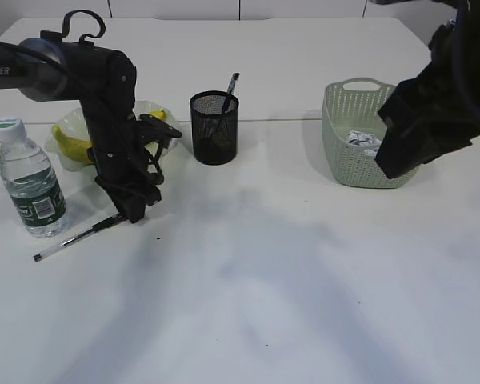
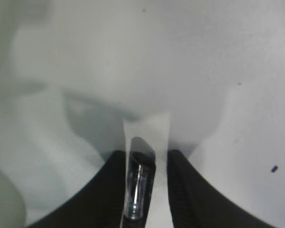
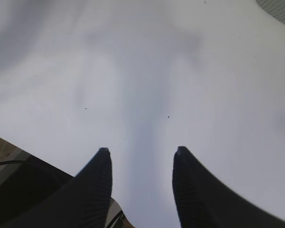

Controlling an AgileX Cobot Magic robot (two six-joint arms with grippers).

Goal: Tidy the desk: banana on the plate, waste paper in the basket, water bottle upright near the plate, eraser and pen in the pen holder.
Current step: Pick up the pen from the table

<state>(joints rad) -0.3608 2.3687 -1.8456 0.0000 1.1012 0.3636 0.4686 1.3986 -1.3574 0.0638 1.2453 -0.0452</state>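
The ballpoint pen [image 2: 137, 190] sits between our left end effector [image 2: 147, 159] fingers, not yet clamped; we close squarely before lifting.

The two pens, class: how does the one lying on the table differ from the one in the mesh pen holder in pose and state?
The pen on the table lies flat beside the water bottle; the pen in the pen holder stands tilted, only its top showing above the rim. The table pen has the left gripper down at its cap end, its body between the fingers in the left wrist view; the pen in the black mesh pen holder is untouched. Both look dark and slim.
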